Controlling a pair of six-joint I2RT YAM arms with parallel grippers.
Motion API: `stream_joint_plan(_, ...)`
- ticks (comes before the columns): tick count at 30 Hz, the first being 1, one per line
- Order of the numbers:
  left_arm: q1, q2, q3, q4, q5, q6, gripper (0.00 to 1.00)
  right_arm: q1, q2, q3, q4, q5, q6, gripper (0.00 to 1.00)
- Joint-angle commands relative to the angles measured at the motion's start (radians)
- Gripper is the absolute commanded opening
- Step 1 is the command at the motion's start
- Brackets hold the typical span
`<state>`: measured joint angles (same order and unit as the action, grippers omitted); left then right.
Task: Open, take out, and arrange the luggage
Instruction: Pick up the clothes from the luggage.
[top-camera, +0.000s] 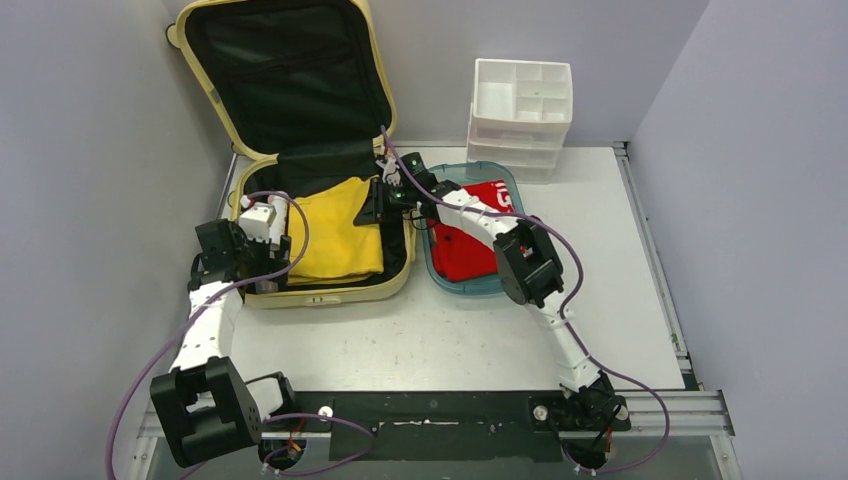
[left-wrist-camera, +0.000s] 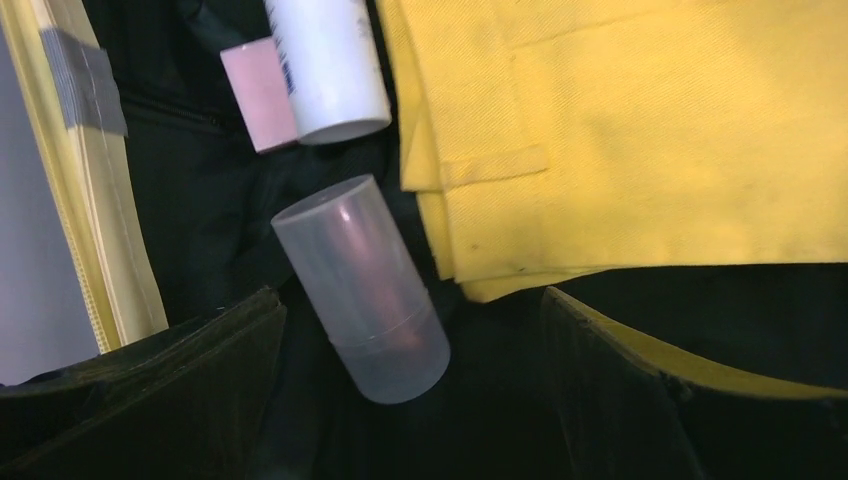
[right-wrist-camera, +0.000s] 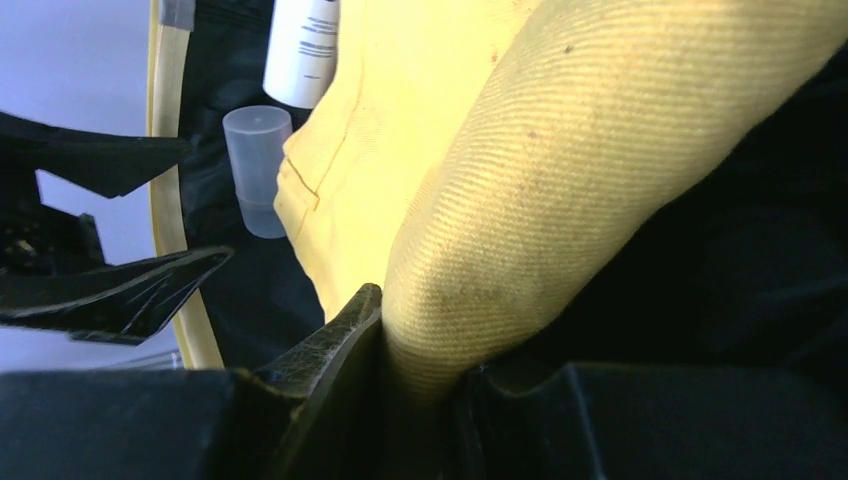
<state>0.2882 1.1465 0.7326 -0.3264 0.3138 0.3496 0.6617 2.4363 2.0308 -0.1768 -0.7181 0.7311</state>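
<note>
Luggage (top-camera: 330, 292) lies open at the far left of the table (top-camera: 450, 340), its lid standing upright against the back wall with the black lining facing the arms. A folded yellow cloth (top-camera: 335, 235) fills the middle and right of the lower shell.

Along the left side of the shell, on the black lining, lies a translucent plastic cylinder (left-wrist-camera: 362, 290), tilted, with its end close to the cloth's near left corner. Just beyond it lies a white bottle (left-wrist-camera: 328, 60), with a pale pink piece (left-wrist-camera: 258, 95) against its left side; whether the pink piece belongs to the bottle I cannot tell.

The left gripper (left-wrist-camera: 408, 300) hangs over this left side with its jaws spread wide, one on either side of the cylinder and apart from it, holding nothing.

The right gripper (right-wrist-camera: 415, 345) reaches in over the shell's right edge and pinches a raised fold of the yellow cloth between its fingers, the fabric bulging up out of the grip.

To the right of the suitcase, just beside it, sits a teal tray (top-camera: 470, 288) with a red garment (top-camera: 465, 250) in it. A white drawer organizer (top-camera: 520, 110) stands at the far edge, right of the lid.
</note>
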Motion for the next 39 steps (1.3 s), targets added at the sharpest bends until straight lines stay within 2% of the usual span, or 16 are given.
stream_joint_plan(1, 0.005, -0.003, -0.020, 0.009, -0.085, 0.043, 0.97, -0.024, -0.225, 0.021, -0.078, 0.015, -0.119, 0.00)
stream_joint_plan(10, 0.007, 0.042, -0.060, 0.077, -0.192, 0.045, 0.97, -0.077, -0.332, 0.000, -0.116, 0.003, -0.132, 0.00)
stream_joint_plan(17, 0.007, 0.052, -0.075, 0.092, -0.203, 0.038, 0.97, -0.146, -0.398, -0.056, -0.176, 0.001, -0.180, 0.00)
stream_joint_plan(20, 0.007, 0.047, -0.080, 0.093, -0.209, 0.038, 0.97, -0.178, -0.426, -0.077, -0.235, 0.015, -0.259, 0.00)
stream_joint_plan(30, 0.007, 0.045, -0.088, 0.103, -0.212, 0.032, 0.97, -0.247, -0.396, 0.042, -0.614, 0.003, -0.582, 0.00)
stream_joint_plan(39, 0.007, 0.045, -0.089, 0.110, -0.223, 0.029, 0.97, -0.354, -0.415, 0.089, -0.699, 0.001, -0.674, 0.00)
